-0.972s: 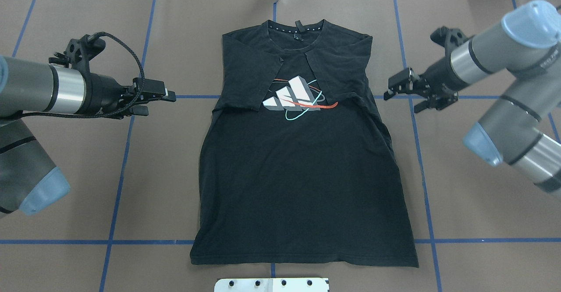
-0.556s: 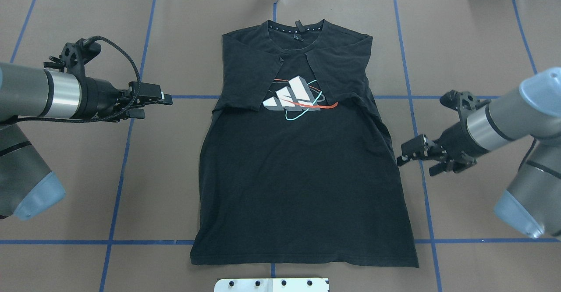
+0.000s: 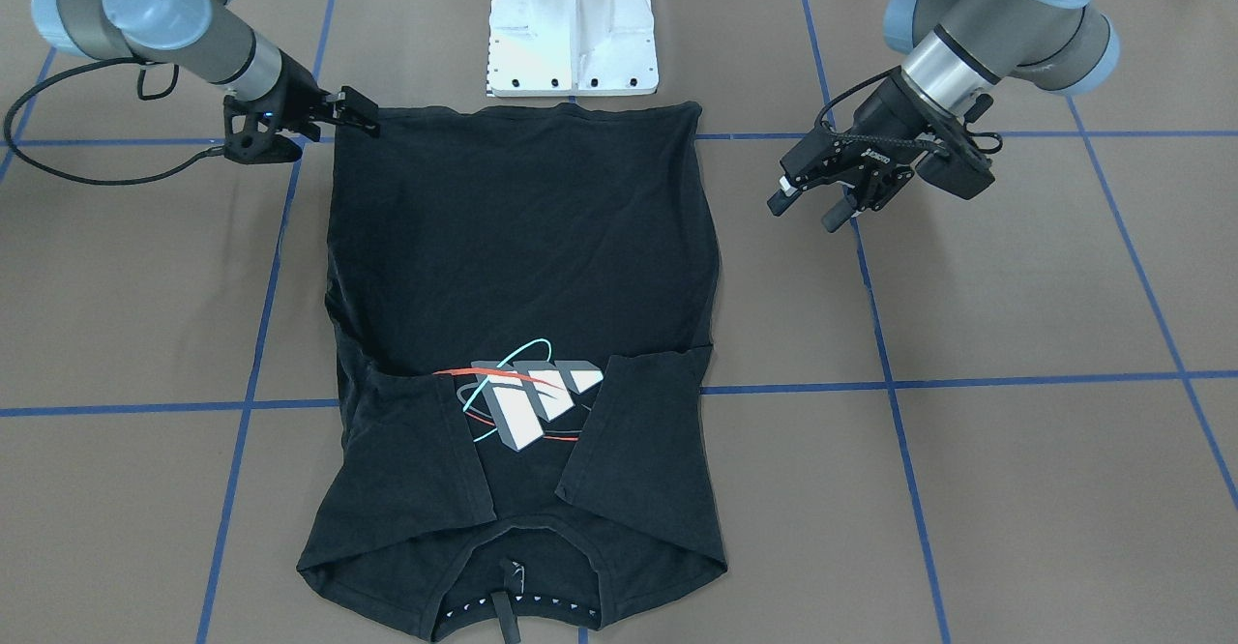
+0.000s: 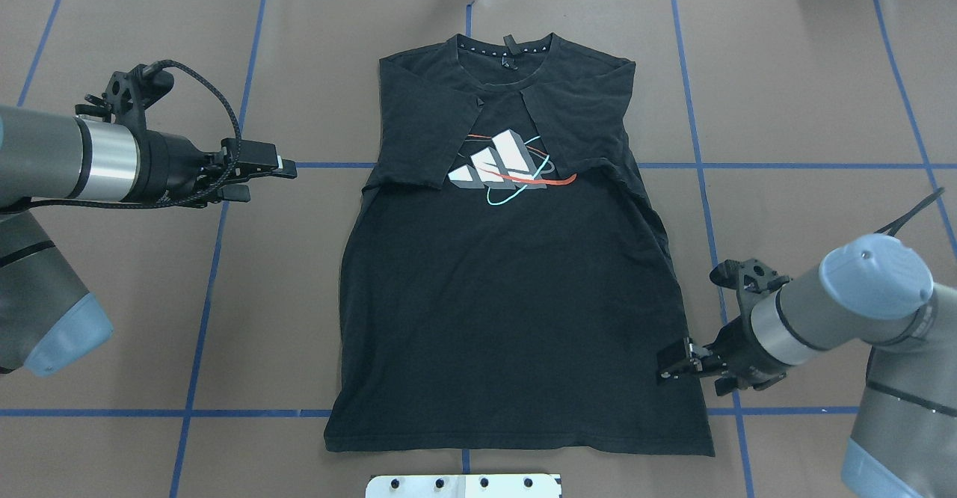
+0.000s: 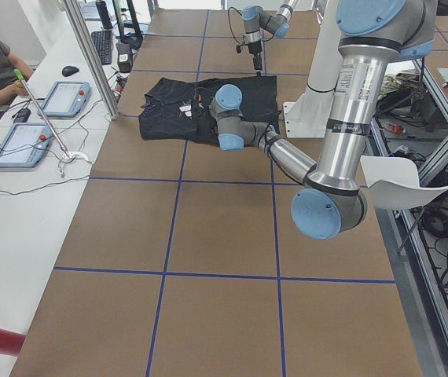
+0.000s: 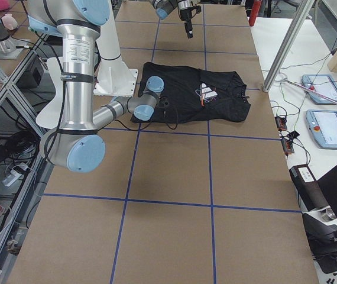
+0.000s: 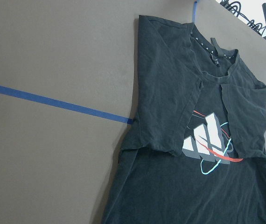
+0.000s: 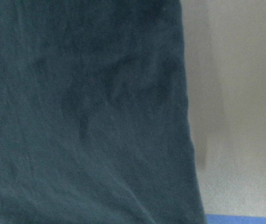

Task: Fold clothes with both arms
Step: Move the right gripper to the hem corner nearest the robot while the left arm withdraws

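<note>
Black tee point(image 4: 508, 296) lay flat, sleeves tucked; right jaws by hem corner, left jaws near sleeve, both gaped empty. Next, probably: pinch edges.

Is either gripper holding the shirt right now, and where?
Left gripper: open, holding nothing. Right gripper sits at the shirt's side edge near the hem; it is open, holding nothing.

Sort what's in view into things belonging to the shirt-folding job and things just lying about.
Job: black T-shirt; left gripper; right gripper.
Lying about: white pedestal base; two tablet-like screens; keyboard.
</note>
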Action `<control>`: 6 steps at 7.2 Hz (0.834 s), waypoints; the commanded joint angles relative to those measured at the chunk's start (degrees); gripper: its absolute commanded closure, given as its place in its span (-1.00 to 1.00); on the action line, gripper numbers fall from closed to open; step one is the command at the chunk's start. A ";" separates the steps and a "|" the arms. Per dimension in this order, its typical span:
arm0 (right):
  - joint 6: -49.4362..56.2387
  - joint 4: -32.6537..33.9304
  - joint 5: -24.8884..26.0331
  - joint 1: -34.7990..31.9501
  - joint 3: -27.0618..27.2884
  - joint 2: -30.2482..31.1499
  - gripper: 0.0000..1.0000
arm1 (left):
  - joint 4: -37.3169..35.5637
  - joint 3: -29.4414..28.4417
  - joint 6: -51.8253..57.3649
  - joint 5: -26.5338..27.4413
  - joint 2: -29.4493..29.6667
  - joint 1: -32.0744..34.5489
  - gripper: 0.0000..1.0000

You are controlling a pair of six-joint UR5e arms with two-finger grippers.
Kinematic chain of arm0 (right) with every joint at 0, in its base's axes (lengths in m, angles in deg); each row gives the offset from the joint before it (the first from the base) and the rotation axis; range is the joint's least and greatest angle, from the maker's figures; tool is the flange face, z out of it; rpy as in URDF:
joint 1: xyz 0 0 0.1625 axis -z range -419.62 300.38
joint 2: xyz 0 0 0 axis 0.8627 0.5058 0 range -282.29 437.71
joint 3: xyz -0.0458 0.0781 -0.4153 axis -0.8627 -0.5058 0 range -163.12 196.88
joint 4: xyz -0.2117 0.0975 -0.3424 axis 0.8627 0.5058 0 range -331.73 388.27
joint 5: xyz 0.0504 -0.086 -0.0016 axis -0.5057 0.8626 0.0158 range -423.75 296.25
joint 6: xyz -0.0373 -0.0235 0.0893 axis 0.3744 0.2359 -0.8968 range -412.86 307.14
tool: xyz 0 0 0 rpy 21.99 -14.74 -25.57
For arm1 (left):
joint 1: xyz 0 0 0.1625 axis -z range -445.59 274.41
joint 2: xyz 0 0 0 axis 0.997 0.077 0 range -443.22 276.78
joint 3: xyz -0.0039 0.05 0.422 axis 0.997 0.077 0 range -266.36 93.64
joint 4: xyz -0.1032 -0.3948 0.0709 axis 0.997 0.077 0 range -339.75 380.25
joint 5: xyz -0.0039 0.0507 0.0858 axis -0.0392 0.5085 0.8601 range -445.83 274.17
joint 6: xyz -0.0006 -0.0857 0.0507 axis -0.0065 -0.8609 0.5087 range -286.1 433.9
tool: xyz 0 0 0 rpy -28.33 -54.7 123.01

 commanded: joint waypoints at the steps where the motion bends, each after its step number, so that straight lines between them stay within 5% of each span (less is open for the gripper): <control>1: -0.56 -0.04 1.57 3.55 2.31 2.73 -0.99 | 0.01 0.04 0.08 0.07 -0.17 -0.02 -0.99; 6: -1.08 0.22 1.57 6.10 0.74 2.93 -0.99 | 0.09 0.04 0.00 0.24 0.18 -0.10 -0.99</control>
